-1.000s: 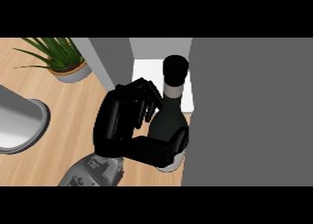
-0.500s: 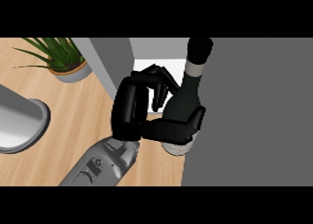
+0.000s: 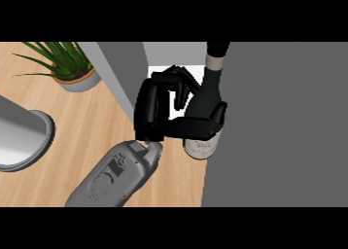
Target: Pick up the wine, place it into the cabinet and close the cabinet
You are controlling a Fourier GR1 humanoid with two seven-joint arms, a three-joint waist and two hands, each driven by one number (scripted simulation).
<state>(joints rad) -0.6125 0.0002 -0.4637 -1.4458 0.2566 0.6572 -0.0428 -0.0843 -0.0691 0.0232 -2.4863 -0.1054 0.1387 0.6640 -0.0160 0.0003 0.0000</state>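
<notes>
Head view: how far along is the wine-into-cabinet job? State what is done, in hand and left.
Done: the dark wine bottle is gripped and tilted. In hand: the black left hand holds it at the grey cabinet's opening. Left: setting it inside, releasing, and closing the large grey door.

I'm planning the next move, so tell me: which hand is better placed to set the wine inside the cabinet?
Left. The left hand has its fingers curled round the wine bottle, right at the cabinet. The right hand is nowhere in view.
</notes>
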